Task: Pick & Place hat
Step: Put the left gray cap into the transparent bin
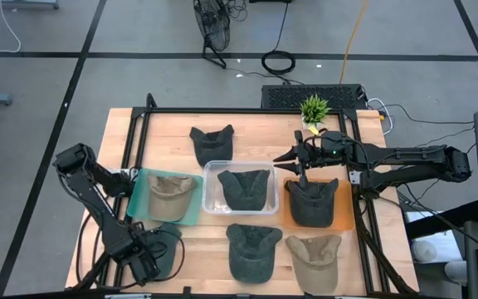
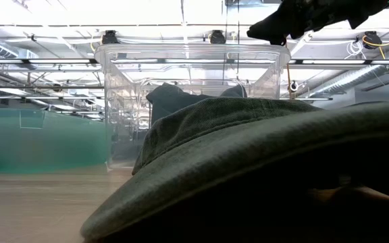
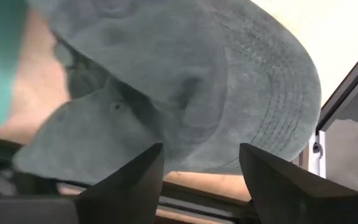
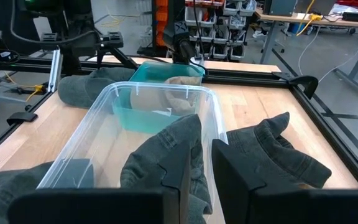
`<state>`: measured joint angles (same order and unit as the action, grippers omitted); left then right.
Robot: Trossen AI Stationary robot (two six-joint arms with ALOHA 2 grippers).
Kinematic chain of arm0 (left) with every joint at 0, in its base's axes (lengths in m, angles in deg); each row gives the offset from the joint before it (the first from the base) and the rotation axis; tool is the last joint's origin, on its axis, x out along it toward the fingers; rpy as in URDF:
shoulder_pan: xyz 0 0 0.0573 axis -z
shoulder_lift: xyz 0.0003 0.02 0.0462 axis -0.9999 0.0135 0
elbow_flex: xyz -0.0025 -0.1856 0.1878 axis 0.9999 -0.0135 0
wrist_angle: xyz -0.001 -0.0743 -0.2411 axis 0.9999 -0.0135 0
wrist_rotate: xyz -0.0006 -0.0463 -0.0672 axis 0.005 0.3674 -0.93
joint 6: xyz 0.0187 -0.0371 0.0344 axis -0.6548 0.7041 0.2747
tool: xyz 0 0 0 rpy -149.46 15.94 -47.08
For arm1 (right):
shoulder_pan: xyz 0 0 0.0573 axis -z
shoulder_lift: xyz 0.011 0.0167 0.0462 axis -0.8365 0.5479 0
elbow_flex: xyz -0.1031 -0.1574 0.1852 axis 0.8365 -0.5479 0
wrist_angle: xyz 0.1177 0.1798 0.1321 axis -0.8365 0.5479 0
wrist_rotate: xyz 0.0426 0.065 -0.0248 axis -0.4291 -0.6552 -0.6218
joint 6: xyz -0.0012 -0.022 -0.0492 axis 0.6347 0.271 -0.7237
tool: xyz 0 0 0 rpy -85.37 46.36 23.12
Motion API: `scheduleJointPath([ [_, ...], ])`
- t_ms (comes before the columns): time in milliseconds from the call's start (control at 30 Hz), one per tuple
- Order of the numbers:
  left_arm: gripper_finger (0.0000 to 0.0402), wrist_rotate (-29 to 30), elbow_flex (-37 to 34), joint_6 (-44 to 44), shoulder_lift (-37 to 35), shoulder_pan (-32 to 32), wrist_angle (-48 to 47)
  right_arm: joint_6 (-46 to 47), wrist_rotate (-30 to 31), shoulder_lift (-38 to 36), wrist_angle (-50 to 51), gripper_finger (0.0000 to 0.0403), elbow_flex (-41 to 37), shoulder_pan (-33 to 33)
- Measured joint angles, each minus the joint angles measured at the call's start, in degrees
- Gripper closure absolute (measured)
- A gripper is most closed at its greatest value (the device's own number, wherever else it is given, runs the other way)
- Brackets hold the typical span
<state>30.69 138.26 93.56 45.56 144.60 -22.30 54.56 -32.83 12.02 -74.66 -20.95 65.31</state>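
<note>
Wooden table (image 1: 181,124), dark grey hat (image 1: 246,188)

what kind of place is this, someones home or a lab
Most likely a robotics lab or workshop: a framed wooden table on a bare concrete floor, cables trailing behind it, and workbenches with parts racks in the room beyond.

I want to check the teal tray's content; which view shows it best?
The high view: teal tray holds a tan cap, seen whole. Right wrist view shows it far off, partly hidden by the clear bin; low view only a blurred teal wall.
</note>
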Motion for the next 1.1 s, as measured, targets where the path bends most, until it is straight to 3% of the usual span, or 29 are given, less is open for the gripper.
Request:
scheduleJointPath([
  [133, 0.0177, -0.1, -2.44, -0.17, 0.0, 0.56, 5.16, 0.06, -0.11, 0.0, 0.22, 0.0344, 0.02, 0.0],
  [733, 0.0178, 3.49, -6.35, -3.14, -0.04, 0.77, 6.7, 0.58, -0.21, 0.0, 0.42, 0.0344, 0.02, -0.02],
  [867, 0.0216, 3.37, -6.36, -3.41, -0.04, 0.79, 6.91, 0.58, -0.21, 0.0, 0.42, 0.0344, 0.02, -0.02],
  [1100, 0.0339, 1.12, -6.36, -5.26, -0.04, 0.14, 7.14, 0.73, -0.22, 0.0, 0.4, 0.0344, 0.02, -0.02],
])
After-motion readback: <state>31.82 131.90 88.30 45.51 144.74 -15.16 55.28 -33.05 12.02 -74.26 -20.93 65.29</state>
